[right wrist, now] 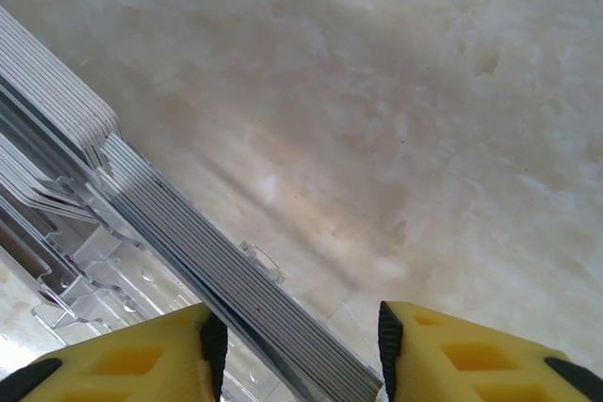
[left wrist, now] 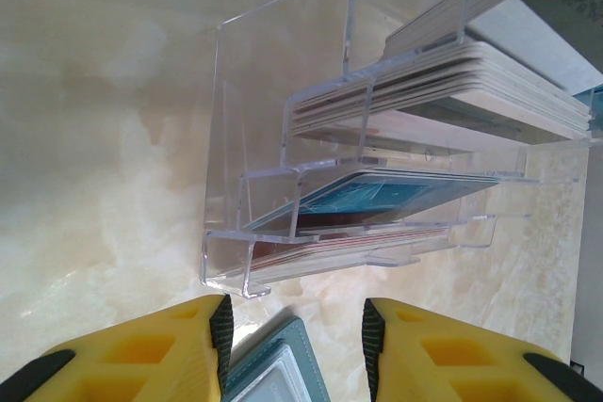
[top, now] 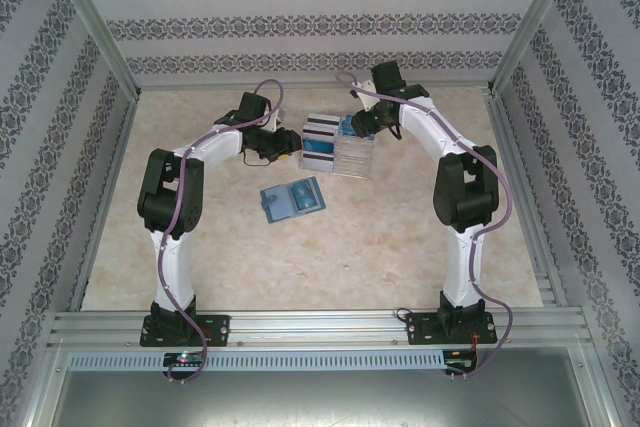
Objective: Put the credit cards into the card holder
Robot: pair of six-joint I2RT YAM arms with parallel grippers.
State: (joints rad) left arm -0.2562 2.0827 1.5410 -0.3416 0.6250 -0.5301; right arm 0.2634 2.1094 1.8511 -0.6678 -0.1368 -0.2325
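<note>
Sitting on your beige marbled table [top: 400,247], walled by patterned paper [top: 300,7], is a clear tiered rack [top: 350,157]. Card faces blur through its plastic. Its tiers hold the credit cards [left wrist: 471,82] in stacks. Card holder [top: 292,200] lies open near the rack, on the arm-base side. Left gripper [left wrist: 294,327] partly open left of the rack; right gripper [right wrist: 297,345] partly open at its right, over card edges.

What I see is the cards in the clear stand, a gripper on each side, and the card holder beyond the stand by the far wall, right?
Not quite. The top view shows the card holder on the near side of the stand, not by the far wall. The cards are in the stand, with the left gripper and right gripper on either side.
</note>
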